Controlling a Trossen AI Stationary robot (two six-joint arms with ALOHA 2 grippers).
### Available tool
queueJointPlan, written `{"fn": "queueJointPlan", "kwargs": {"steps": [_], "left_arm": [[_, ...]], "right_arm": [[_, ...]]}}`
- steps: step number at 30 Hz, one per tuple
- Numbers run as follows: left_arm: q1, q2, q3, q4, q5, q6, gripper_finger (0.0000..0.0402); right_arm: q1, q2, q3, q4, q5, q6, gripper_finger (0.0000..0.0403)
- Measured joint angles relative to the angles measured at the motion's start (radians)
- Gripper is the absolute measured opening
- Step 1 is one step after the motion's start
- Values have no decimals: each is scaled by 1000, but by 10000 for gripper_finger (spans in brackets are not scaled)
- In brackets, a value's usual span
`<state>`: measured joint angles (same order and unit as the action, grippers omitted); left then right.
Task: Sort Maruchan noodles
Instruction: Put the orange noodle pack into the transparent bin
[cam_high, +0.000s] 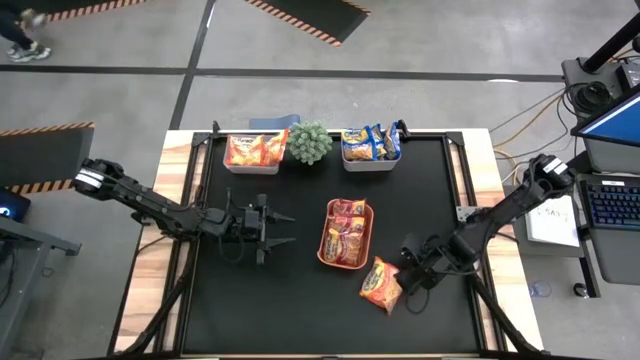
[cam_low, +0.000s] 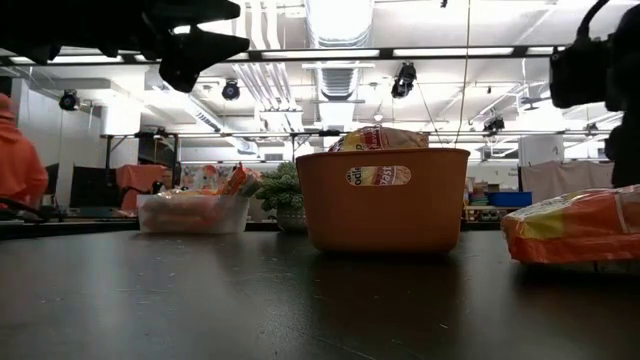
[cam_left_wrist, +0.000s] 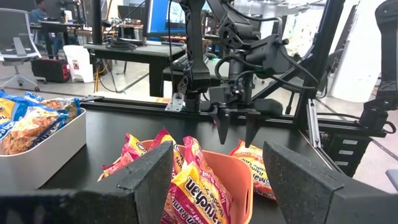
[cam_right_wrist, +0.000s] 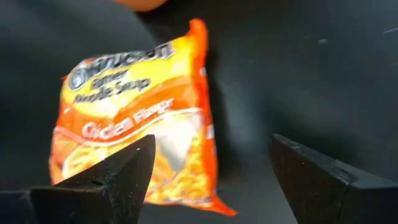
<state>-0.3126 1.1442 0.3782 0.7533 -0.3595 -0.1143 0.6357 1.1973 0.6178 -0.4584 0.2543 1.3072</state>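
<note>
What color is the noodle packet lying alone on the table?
Orange packet, clearest in the right wrist view.

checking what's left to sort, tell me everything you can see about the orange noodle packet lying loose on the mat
The orange noodle packet is a flat, glossy plastic wrapper printed in white, with a noodle picture. It lies alone on the black mat, just off the orange tray. The right gripper hovers open beside it, not touching.

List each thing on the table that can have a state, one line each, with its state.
Left gripper: open, empty, beside the orange tray.
Right gripper: open, empty, next to the loose orange packet.
Loose orange packet: flat on the table, ungripped.
Orange tray: upright, holding dark red packets.
Left bin: holding orange packets.
Right bin: holding yellow-and-blue packets.
</note>
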Motion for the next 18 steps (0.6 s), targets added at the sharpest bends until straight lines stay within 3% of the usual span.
{"fn": "queueJointPlan", "kwargs": {"steps": [4,11,18], "left_arm": [[0,0,0,6,0,0,231],[0,0,0,7,0,0,231],[0,0,0,8,0,0,231]], "right_arm": [[20,0,-35,94,-4,3,300],[26,-5,-146,409,1,36,302],[25,17,-230,572,36,49,315]]}}
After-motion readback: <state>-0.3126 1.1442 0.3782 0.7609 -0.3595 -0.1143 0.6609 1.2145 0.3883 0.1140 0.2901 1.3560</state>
